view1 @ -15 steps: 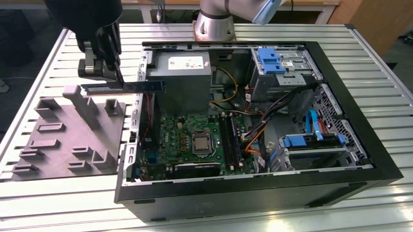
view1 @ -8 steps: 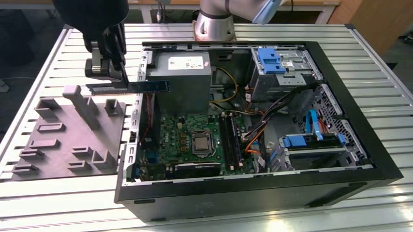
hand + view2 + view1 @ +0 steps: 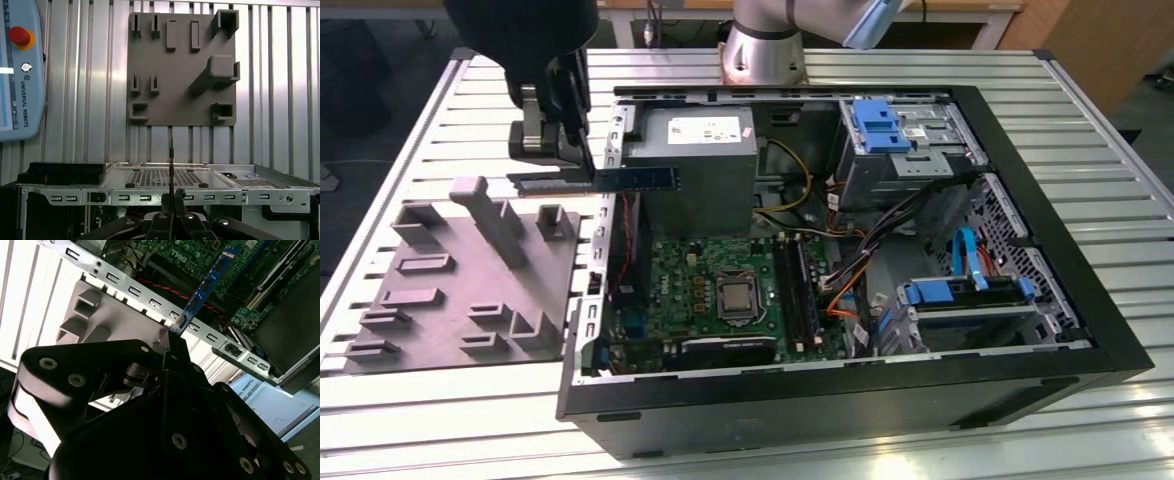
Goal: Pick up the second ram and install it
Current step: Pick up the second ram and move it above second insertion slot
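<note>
The second ram is a thin dark green-black stick held level in the air over the case's wall on the exterior view's left, above the grey holder tray's edge. My gripper is shut on the middle of it. In the second wrist view the second ram juts out from the gripper towards the motherboard. It appears edge-on as a thin line above the gripper in the first wrist view. The motherboard's memory slots lie lower down and to the exterior view's right.
The open computer case lies on the slatted table. Inside it are a power supply, the motherboard, cables and blue drive brackets. The holder tray has several raised blocks. A teach pendant lies beside it.
</note>
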Motion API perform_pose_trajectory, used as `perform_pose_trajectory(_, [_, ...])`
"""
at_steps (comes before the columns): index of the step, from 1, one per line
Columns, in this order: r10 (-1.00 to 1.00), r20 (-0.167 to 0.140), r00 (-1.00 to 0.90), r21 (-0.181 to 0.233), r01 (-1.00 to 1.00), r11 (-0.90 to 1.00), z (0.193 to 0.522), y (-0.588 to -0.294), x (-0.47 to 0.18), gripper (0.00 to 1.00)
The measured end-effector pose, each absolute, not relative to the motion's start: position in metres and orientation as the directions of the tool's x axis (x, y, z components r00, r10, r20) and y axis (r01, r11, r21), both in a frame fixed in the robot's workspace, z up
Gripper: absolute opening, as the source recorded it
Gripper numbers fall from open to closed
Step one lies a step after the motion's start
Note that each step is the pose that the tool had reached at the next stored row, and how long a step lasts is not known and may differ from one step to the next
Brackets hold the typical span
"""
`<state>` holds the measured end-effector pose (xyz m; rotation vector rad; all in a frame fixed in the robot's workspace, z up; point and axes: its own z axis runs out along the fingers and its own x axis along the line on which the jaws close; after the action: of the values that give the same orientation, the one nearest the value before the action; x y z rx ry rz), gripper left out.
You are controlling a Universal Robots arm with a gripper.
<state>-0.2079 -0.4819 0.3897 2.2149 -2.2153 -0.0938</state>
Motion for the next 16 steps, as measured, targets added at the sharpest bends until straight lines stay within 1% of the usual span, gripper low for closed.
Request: perform_pose_trajectory(16, [-0.999, -0.037, -0.001, 0.048, -0.999, -0.001, 0.39, -0.482, -0.194, 0.12])
